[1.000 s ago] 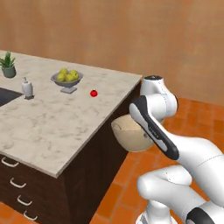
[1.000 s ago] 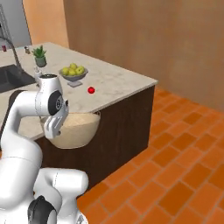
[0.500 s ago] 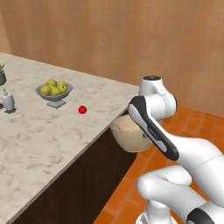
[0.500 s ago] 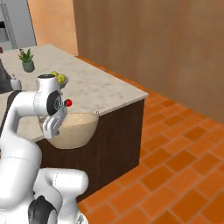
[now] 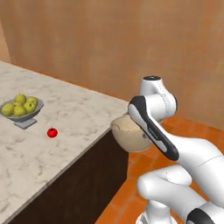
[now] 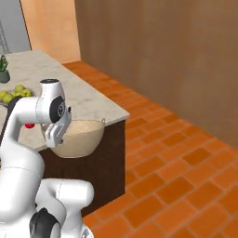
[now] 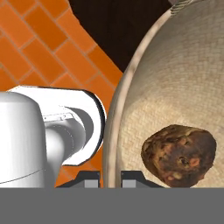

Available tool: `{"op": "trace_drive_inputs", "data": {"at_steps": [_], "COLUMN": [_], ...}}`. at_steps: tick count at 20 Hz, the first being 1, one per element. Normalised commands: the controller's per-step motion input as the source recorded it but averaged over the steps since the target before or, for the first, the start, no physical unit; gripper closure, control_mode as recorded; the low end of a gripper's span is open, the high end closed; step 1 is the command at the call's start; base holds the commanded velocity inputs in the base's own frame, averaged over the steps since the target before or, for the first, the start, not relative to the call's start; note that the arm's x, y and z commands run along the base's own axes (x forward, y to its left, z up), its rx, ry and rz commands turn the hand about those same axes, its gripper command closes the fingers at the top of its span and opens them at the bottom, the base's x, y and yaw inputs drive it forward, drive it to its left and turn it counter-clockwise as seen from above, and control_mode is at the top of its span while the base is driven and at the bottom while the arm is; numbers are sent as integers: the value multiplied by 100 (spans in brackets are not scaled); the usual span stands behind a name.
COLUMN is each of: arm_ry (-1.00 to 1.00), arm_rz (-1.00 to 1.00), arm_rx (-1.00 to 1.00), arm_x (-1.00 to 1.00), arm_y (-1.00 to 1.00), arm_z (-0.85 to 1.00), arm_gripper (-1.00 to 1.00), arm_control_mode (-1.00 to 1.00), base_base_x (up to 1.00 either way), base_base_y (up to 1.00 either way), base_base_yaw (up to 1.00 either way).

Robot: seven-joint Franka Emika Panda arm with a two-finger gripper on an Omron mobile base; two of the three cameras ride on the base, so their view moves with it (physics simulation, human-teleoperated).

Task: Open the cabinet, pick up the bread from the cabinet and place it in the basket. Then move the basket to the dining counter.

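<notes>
- holding the basket (image 6: 79,138) by its rim, the gripper (image 7: 110,177) is clenched, one dark fingertip on each side of the rim wall in the hand view.
- the basket hangs in the air just off the corner of the dining counter (image 5: 65,131), its mouth facing up and level, its rim about even with the counter top.
- seen from the left base view, the basket (image 5: 129,135) sits between the counter's corner and the white arm, which hides part of it.
- the bread (image 7: 179,155) lies inside the basket on the woven bottom, close to the wall nearest the gripper; it is a lumpy oval, its long axis running roughly away from that wall in the hand view.
- the dining counter is a light marble-patterned slab on a dark base, and the basket does not rest on it.
- on the counter, well away from the basket, stand a grey bowl of green apples (image 5: 22,109) and, nearer the basket, a small red tomato (image 5: 52,132).
- further back on the counter from the basket, a small potted plant (image 6: 3,69) shows at the edge of the right base view.
- below the basket is an orange brick floor (image 6: 176,176).
- beyond the counter and basket rises a plain brown wall (image 5: 131,43).
</notes>
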Motion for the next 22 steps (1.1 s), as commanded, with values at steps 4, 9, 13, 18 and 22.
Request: {"op": "trace_drive_inputs", "data": {"at_steps": [4,9,13,18,22], "arm_ry": [0,0,0,0,0], "arm_rz": [0,0,0,0,0], "arm_rx": [0,0,0,0,0], "arm_x": [0,0,0,0,0], "arm_y": [0,0,0,0,0], "arm_z": [0,0,0,0,0], "arm_gripper": [100,100,100,100,100], "arm_control_mode": [100,100,100,100,100], "base_base_x": [100,100,75,81,52], "base_base_y": [-76,-46,-23,-2,-9], "base_base_yaw": [33,45,55,54,52]}}
